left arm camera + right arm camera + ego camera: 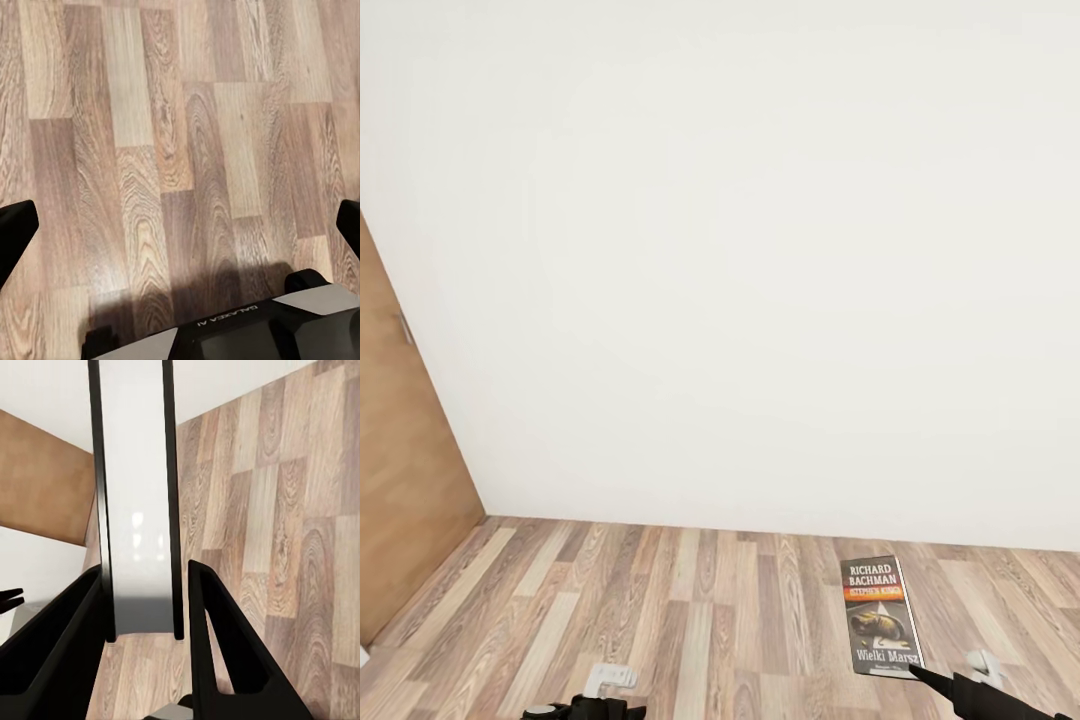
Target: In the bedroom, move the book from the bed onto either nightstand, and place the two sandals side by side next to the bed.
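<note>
The book (880, 615), dark-covered with white "RICHARD BACHMAN" lettering and an orange strip, hangs above the floor at the lower right of the head view. My right gripper (920, 675) is shut on its near edge. In the right wrist view the book (139, 510) stands edge-on between the two black fingers (217, 645) of the right gripper (142, 600). My left gripper (180, 225) is open over bare floor, with nothing between its widely spread fingertips (15, 225). It also shows low in the head view (585, 708). The bed, the nightstand and the two sandals are out of view.
A plain white wall (760, 250) stands close ahead, meeting the wood-plank floor (660, 620). A brown wooden door (400, 460) runs along the left side. My own grey and black base (240, 322) shows in the left wrist view.
</note>
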Robot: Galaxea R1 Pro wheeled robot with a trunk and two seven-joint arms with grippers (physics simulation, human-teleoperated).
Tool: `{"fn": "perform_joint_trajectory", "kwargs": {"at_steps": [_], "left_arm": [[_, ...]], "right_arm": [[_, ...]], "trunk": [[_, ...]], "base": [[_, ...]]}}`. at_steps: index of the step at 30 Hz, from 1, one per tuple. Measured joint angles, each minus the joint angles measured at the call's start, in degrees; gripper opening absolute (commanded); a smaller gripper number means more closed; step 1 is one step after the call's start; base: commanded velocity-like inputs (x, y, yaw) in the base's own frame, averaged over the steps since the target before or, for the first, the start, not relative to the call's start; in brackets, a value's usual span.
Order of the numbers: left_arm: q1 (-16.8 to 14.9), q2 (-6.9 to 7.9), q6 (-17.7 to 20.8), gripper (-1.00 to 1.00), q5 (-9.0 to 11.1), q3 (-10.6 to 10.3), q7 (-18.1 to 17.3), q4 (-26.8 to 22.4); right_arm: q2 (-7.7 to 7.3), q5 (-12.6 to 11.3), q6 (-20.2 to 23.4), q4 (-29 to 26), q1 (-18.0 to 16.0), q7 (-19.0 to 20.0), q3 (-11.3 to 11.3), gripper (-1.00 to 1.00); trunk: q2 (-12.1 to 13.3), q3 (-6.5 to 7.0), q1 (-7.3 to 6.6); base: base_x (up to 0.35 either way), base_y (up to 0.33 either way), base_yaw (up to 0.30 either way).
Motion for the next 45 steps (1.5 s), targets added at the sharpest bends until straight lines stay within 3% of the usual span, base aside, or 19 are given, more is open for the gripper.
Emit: {"fn": "perform_joint_trajectory", "kwargs": {"at_steps": [40,45], "left_arm": [[0.4,-0.10,0.1,1.00,0.0,-0.1,0.0,0.0],[0.9,-1.28,0.0,1.00,-0.4,-0.1,0.7,0.0]], "right_arm": [[0.00,-0.4,0.0,0.0,0.0,0.0,0.1,-1.00],[0.00,-0.4,0.0,0.0,0.0,-0.1,0.1,-1.00]], "trunk": [[0.0,0.00,-0.02],[0.0,0.00,-0.02]], "base": [[0.169,0.000,-0.048],[0.267,0.000,0.000]]}}
